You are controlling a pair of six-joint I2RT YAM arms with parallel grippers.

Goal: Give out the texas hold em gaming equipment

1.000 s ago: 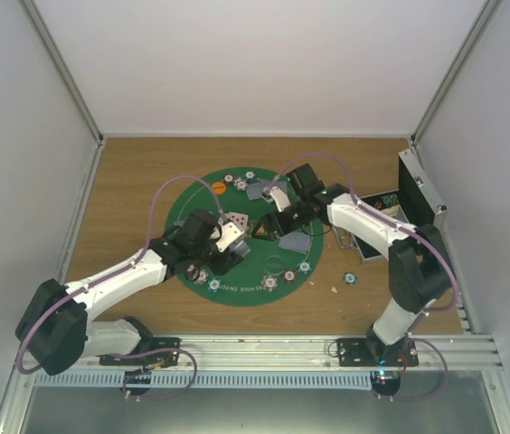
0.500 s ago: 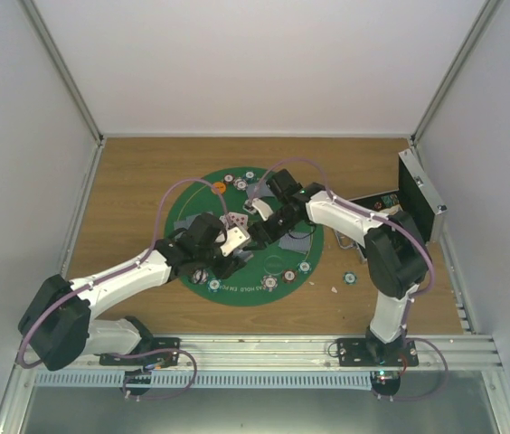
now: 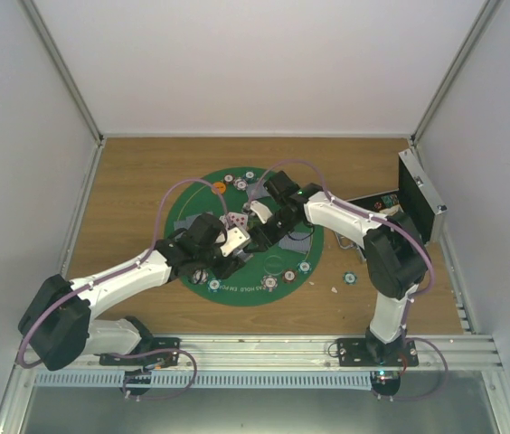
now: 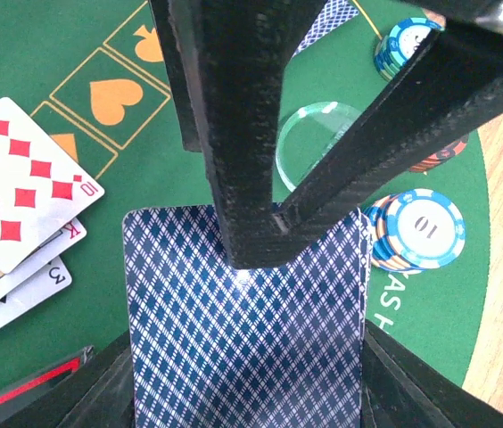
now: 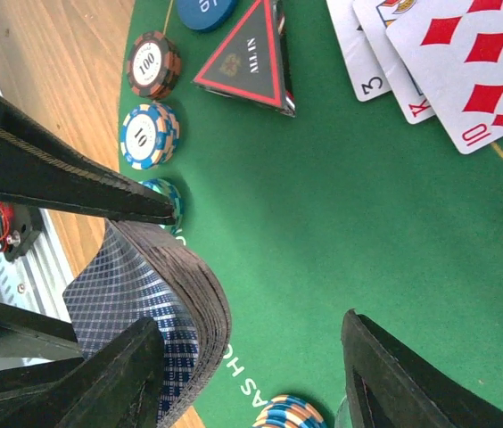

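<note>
Now that my right arm is swinging in over the green felt mat (image 5: 341, 205), I am keeping my left gripper (image 3: 233, 240) clamped on the blue-backed deck (image 4: 243, 321) near the mat's middle. My right gripper (image 5: 251, 330), jaws apart but narrowing, is closing in on the top card (image 4: 189, 267), likely for the next deal.

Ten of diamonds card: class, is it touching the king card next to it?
Touching. The left wrist view shows the ten of diamonds lying partly over the king card, their edges overlapping with no gap between them.
</note>
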